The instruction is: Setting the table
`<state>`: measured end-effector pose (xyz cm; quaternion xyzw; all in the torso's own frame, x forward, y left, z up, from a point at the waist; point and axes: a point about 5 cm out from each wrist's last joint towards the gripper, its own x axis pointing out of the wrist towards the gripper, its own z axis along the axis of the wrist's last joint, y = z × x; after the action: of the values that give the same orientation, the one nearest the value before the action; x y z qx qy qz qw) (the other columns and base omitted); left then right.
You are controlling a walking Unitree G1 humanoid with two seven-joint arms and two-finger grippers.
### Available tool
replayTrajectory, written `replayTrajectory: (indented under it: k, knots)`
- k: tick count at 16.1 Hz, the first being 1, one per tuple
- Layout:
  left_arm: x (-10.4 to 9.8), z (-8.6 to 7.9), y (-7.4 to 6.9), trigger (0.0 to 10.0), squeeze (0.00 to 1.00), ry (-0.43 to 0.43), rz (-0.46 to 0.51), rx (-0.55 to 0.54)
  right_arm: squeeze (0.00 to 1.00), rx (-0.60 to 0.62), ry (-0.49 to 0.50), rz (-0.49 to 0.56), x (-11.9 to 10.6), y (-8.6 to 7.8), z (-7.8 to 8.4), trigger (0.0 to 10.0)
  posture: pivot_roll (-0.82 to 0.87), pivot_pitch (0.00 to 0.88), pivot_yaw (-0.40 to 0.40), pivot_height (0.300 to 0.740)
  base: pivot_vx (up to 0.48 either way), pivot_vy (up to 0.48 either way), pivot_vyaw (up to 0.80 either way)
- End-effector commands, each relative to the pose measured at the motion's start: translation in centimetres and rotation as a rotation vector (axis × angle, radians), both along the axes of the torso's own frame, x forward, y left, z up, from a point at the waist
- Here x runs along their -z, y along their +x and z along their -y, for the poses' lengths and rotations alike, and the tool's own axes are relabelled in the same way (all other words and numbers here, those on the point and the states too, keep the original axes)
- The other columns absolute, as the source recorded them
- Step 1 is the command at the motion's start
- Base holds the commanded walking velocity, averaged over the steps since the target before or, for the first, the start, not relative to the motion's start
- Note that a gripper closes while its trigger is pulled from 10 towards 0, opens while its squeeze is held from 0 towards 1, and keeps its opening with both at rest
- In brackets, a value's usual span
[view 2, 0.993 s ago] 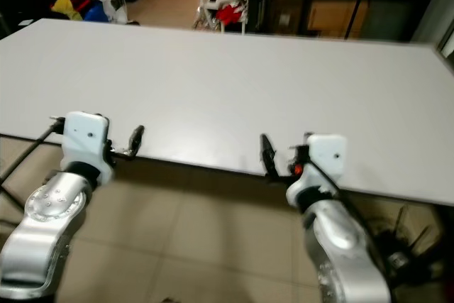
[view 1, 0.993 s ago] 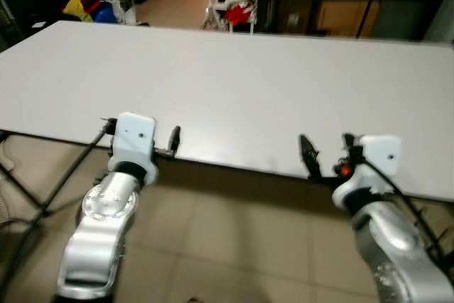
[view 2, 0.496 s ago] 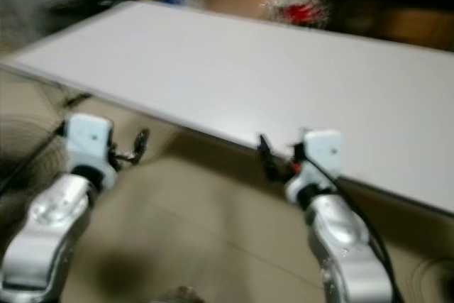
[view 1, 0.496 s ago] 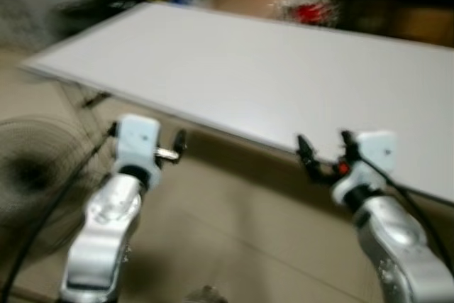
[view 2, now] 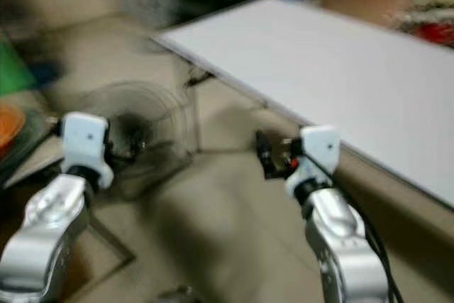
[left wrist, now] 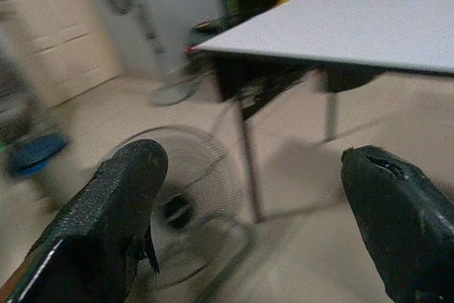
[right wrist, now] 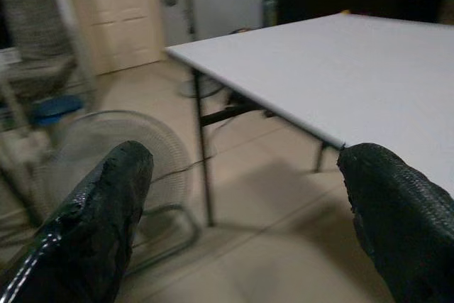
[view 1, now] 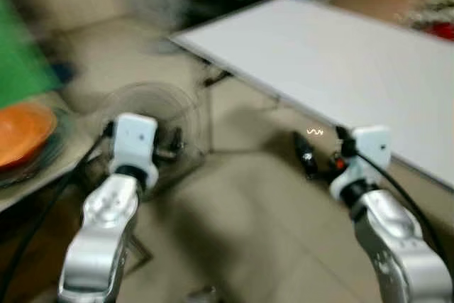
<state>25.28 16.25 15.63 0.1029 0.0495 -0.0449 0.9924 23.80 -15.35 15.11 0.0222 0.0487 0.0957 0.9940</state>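
Both claws are hanging empty with fingers spread, the left claw (left wrist: 248, 196) and right claw (right wrist: 241, 204) facing a floor fan (right wrist: 120, 168). The white surface (view 1: 355, 62) is lying bare to the right. Fetching appears under way: an orange bowl (view 1: 21, 133) is sitting left, likely calling for stepping closer.

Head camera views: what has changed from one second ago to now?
The camera swung to the robot's left: the white table now lies off to the right, and a floor fan and an orange bowl have come into view. Both end effectors, left and right, stay open and empty.
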Motion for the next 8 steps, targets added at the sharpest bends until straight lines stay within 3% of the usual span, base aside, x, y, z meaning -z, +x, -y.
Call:
replayTrajectory:
  k: [1, 2, 8]
  knots:
    - [-0.6, -0.4, 0.1, 10.0, 0.0, 0.015, 0.024, -0.02, 0.0, -0.017, 0.01, 0.028, -0.6, 0.1, -0.4, 10.0, 0.11, 0.0, 0.031, 0.74, 0.0, 0.334, 0.8]
    - [-0.7, -0.5, 0.2, 10.0, 0.0, 0.014, 0.026, -0.022, 0.0, -0.016, 0.011, 0.029, -0.6, 0.2, -0.5, 10.0, 0.11, 0.0, 0.031, 0.74, 0.0, 0.311, 0.8]
    - [-1.8, -0.4, 0.5, 10.0, 0.0, -0.054, 0.069, -0.019, 0.0, -0.019, 0.034, 0.028, -0.7, 0.5, -0.7, 10.0, 0.11, 0.0, 0.037, 0.74, 0.0, 0.0, 0.0]
